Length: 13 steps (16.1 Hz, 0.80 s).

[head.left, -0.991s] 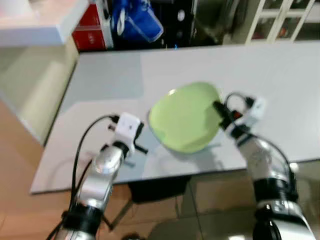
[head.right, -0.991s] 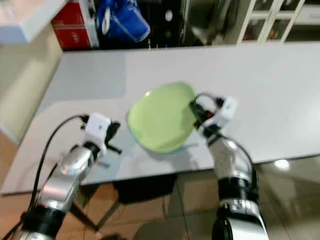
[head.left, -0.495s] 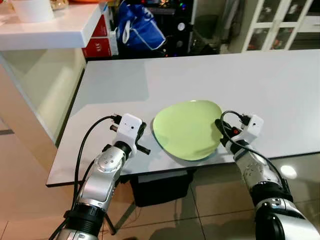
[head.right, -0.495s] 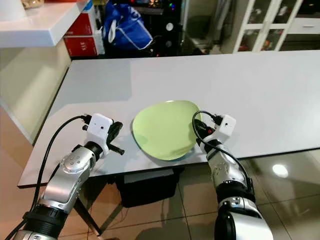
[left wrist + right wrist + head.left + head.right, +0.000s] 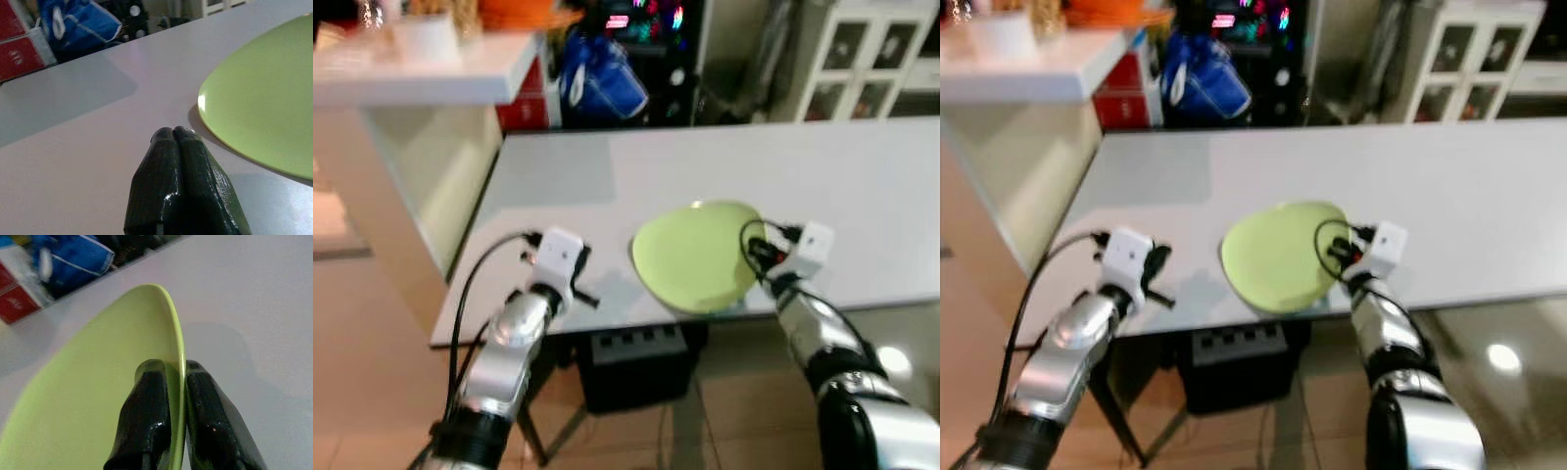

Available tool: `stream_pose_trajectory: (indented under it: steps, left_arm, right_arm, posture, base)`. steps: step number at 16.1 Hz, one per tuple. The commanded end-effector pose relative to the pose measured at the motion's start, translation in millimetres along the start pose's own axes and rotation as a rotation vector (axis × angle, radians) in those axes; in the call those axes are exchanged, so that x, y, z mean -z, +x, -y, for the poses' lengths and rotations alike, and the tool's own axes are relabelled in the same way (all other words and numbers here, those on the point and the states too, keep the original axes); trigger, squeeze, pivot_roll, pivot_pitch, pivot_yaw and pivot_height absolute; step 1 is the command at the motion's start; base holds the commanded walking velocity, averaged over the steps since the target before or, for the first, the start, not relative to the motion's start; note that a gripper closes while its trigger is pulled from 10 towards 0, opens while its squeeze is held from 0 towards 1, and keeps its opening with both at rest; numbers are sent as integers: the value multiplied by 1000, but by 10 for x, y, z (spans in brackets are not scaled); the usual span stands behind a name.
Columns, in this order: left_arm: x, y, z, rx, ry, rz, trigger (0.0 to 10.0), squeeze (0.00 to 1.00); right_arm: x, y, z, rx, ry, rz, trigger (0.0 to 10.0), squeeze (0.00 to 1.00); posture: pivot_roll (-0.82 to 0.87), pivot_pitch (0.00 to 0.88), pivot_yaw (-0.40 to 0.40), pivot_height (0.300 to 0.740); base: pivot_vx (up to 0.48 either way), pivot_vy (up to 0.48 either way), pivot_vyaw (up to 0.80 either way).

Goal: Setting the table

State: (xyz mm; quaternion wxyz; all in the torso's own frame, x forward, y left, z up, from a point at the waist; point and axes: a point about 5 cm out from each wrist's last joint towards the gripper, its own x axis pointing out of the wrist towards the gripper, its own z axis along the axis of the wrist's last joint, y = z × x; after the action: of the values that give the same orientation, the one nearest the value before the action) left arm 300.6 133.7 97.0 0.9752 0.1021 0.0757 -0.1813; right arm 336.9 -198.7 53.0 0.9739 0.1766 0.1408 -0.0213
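A light green plate (image 5: 695, 257) sits near the front edge of a white tabletop (image 5: 862, 176). The right tool (image 5: 168, 377) is clamped on the plate's right rim, 1 black finger on each side of the edge. The left tool (image 5: 175, 134) hovers just left of the plate, its 2 fingers pressed together on nothing. A blue bag (image 5: 602, 83) sits beyond the far edge.
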Motion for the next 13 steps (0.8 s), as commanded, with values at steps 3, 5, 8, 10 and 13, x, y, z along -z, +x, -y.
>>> stream_pose_trajectory:
  steps: [3,5,8,10,13]
  left_arm:
    - [-51,-2,-32,-11,23,6,10000,0]
    - [-45,11,-35,-9,10,-9,10000,0]
    - [-47,33,-8,4,8,-17,10000,0]
    - [-46,41,17,11,8,-23,10000,0]
    - [-30,19,22,20,6,-35,10000,0]
  right_arm:
    - [589,-226,210,76,-150,-279,10000,0]
    - [624,-240,204,73,-152,-284,10000,0]
    - [632,-247,210,76,-146,-280,10000,0]
    - [636,-252,218,76,-150,-282,10000,0]
    - [654,-253,199,71,-174,-290,10000,0]
  posture:
    - [79,0,33,740]
    - [72,0,35,740]
    - [64,0,39,740]
    - [65,0,39,740]
    - [70,0,38,740]
  base:
    - [0,0,0]
    - [368,0,0]
    - [459,0,0]
    - [458,0,0]
    - [458,0,0]
